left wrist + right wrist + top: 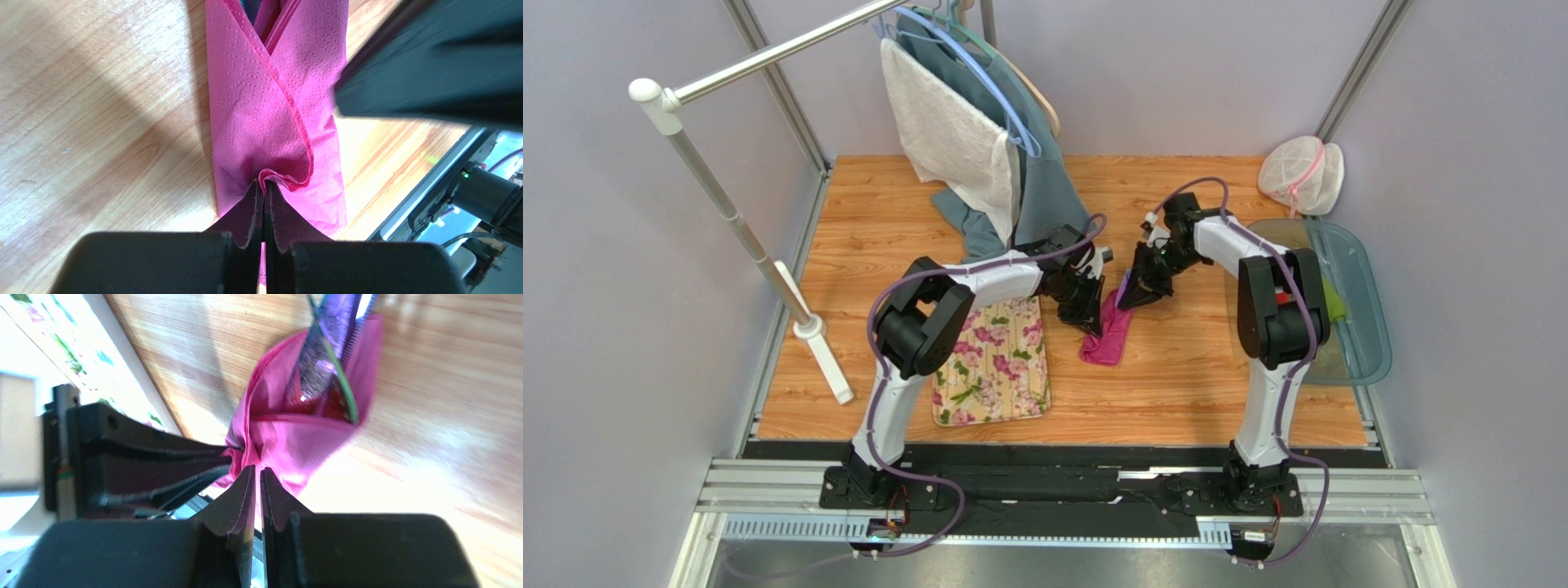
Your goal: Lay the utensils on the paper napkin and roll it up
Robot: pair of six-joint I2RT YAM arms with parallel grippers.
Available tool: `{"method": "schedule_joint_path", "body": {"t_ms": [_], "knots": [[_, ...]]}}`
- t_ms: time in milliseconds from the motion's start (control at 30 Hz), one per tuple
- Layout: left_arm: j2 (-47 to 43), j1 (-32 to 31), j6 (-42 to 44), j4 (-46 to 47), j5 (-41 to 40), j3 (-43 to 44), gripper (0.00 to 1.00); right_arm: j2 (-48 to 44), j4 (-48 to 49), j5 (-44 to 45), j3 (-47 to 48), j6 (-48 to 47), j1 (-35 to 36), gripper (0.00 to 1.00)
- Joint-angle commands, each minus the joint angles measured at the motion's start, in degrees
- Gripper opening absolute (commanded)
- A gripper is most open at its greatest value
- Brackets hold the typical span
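The magenta paper napkin (1109, 336) lies folded lengthwise over the utensils on the wooden table, just right of the flowered mat. In the left wrist view my left gripper (265, 187) is shut on a pinched ridge of the napkin (270, 110) near its lower end. In the right wrist view shiny purple-blue utensils (318, 358) poke out of the napkin's (294, 441) open far end. My right gripper (258, 473) sits at the napkin's edge, its jaws a sliver apart with light showing between them and nothing gripped. From above, left gripper (1093, 324) and right gripper (1128, 298) meet over the napkin.
A cream flowered mat (993, 361) lies left of the napkin. Behind it a grey-blue cloth (1051, 184) and a white towel (946, 129) hang from a white rack (738, 227). A clear tray (1361, 306) and a mesh bag (1302, 175) sit at the right.
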Motion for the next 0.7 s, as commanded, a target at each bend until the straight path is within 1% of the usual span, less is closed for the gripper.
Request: {"method": "schedule_joint_path", "body": {"t_ms": [0, 133, 533, 667], "knots": [[0.7, 0.3, 3.8, -6.2, -7.5, -0.1, 0.00, -3.6, -0.9, -0.9, -0.6, -1.1, -1.0, 0.09], [0.5, -0.1, 4.6, -6.7, -7.6, 0.2, 0.00, -4.2, 2.2, -2.1, -3.5, 0.0, -1.2, 0.08], [0.3, -0.7, 5.6, -7.0, -8.3, 0.9, 0.00, -2.6, 8.2, -2.5, -6.6, 3.4, 0.0, 0.06], [0.4, -0.7, 5.9, -7.5, -8.2, 1.3, 0.00, -1.7, 8.8, -1.9, -7.9, 3.6, 0.4, 0.05]]}}
